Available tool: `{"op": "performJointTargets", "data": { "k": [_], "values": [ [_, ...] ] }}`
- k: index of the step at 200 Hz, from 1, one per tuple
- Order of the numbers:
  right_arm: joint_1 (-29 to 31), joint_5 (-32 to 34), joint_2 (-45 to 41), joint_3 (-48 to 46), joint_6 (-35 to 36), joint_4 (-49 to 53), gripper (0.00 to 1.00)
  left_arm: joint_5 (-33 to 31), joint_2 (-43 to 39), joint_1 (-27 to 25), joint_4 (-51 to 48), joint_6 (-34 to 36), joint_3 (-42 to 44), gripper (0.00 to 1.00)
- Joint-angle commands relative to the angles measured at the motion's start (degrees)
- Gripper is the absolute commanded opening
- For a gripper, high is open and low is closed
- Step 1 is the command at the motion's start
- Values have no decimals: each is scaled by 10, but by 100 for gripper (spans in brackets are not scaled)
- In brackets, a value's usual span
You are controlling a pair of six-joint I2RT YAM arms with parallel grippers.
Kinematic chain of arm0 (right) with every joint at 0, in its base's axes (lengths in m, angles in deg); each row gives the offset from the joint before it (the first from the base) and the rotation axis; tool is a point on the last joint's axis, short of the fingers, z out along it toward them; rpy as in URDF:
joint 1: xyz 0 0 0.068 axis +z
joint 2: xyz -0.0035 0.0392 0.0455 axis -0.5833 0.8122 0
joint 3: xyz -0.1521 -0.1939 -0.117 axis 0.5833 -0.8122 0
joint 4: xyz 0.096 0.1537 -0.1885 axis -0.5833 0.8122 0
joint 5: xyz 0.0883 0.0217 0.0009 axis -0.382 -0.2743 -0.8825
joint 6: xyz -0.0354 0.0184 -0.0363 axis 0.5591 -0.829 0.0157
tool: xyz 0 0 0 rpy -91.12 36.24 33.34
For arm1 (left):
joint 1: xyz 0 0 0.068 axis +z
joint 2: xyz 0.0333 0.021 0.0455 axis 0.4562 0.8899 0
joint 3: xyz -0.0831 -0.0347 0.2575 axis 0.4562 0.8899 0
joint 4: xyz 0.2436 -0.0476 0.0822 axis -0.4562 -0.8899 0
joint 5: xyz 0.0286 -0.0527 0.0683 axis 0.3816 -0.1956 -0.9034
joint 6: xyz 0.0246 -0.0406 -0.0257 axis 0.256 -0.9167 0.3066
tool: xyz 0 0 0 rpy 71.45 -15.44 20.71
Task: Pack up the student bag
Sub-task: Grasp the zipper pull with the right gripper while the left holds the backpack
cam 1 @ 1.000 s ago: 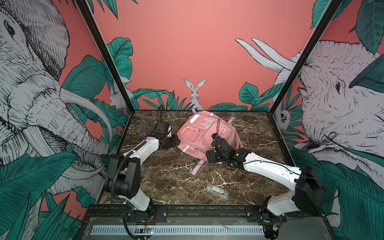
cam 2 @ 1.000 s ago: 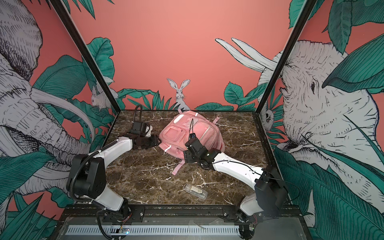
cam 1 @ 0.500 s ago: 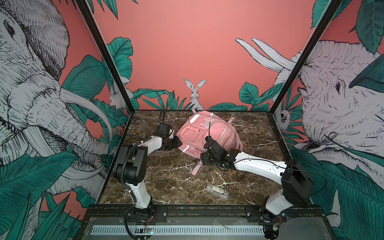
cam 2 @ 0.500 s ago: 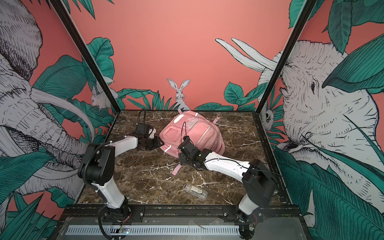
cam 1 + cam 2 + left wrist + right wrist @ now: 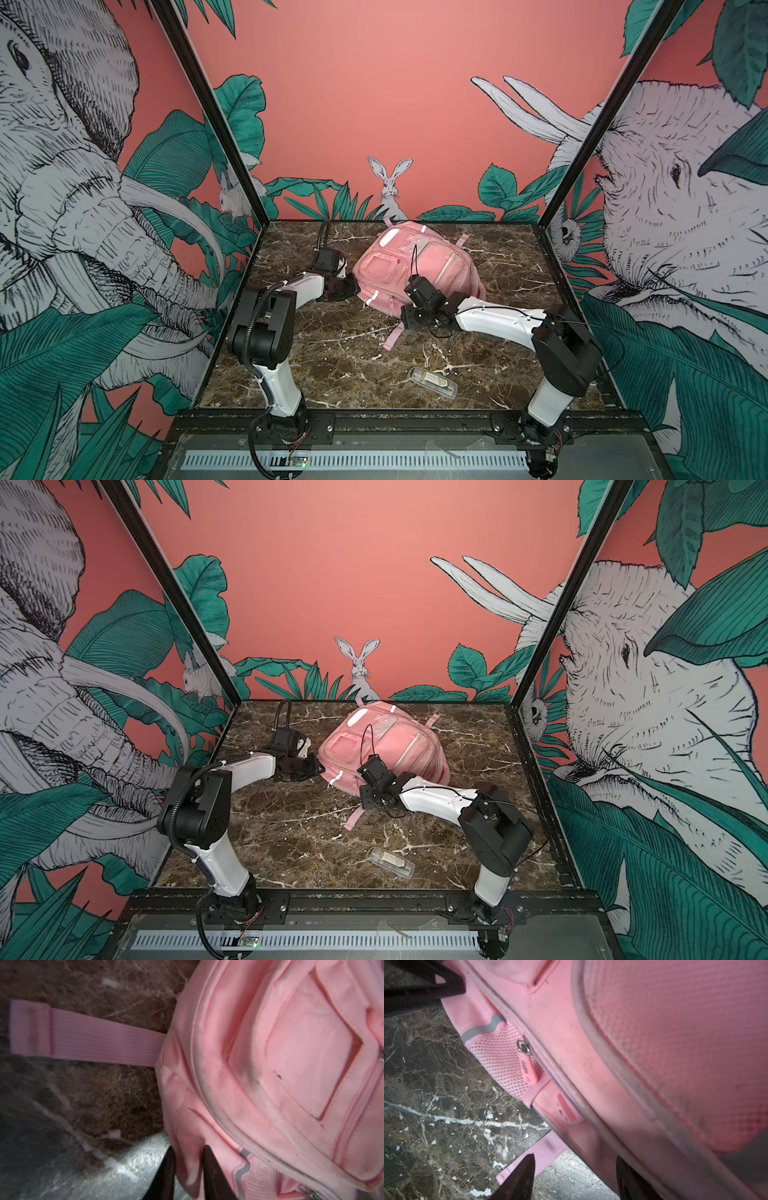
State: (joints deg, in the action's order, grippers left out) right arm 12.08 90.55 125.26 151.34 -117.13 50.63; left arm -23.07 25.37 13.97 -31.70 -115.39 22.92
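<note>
With the bag (image 5: pixel 415 266) lying at the back of the table (image 5: pixel 332 353), my left claw (image 5: pixel 188 1151) pinching only a thin fold at its corner and my right claw (image 5: pixel 574 1157) agape, seemingly astride its edge, I fear the soft fabric slips free on any lift.

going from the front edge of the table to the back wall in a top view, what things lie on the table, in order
clear plastic case → loose pink strap → pink backpack
</note>
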Motion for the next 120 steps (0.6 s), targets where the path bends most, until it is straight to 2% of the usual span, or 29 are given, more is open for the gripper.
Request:
{"op": "performJointTargets", "data": {
  "k": [1,42,102,120],
  "values": [
    [-22,8,-3,6,9,15,59,15,-9,-2,15,-2,19,14],
    [-53,20,-4,13,44,29,59,25,-38,-2,30,-9,63,3],
    [-82,31,-2,33,110,42,58,42,-118,-2,63,-45,156,1],
    [-79,11,-15,27,124,32,58,47,-143,-3,69,-56,178,1]
  ]
}}
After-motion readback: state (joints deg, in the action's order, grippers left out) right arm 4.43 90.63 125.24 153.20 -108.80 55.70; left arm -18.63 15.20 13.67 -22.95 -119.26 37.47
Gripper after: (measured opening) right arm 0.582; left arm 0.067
